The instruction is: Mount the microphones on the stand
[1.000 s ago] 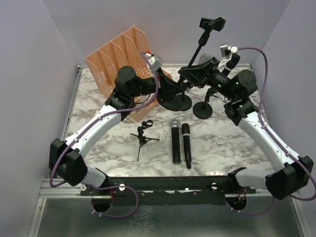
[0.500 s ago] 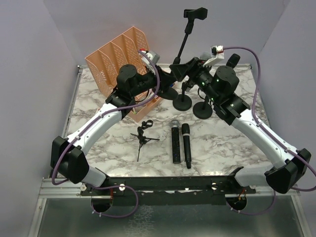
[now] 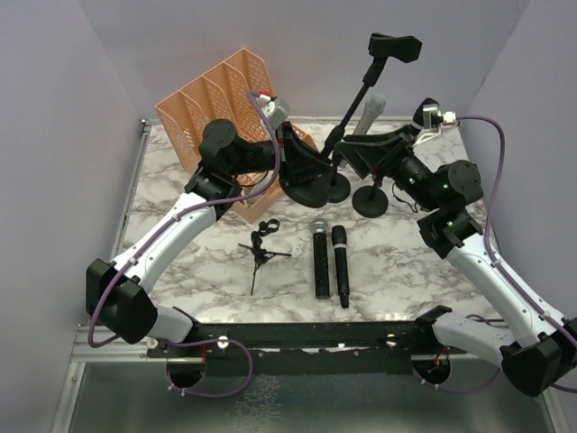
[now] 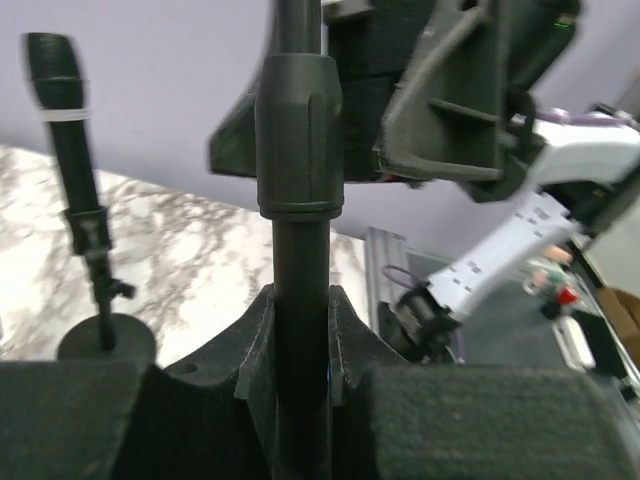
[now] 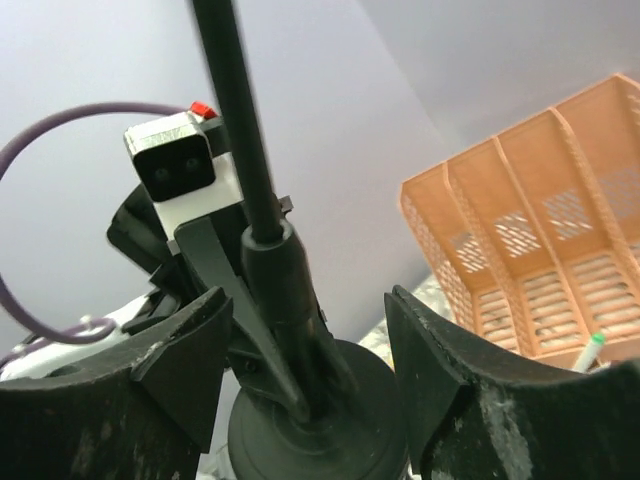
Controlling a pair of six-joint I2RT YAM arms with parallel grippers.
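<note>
Now our left gripper (image 4: pixel 300 340) clamps the stand (image 3: pixel 353 97) low down, while the right gripper (image 5: pixel 305 345) gapes wide around it. Leaning on one grip, it could swing or topple; two microphones (image 3: pixel 327 260) lie mid-frame on the table (image 3: pixel 406 262).

From above, your left pincer (image 3: pixel 323 167) sits over the lower pole of the stand (image 3: pixel 361 90), so you cannot see where its fingertips meet it. Your right arm hides the bottom of the grey mic (image 3: pixel 370 108), and your left arm blocks the middle of the rack (image 3: pixel 212 95). In the left wrist view the pole runs off the top edge. The fingers (image 4: pixel 70 420) are a dark blur, and one covers part of the base under the black mic (image 4: pixel 60 100). In the right wrist view the frame cuts the pole and rack, and the green-tipped stick (image 5: pixel 591 346) is too cropped to name.
</note>
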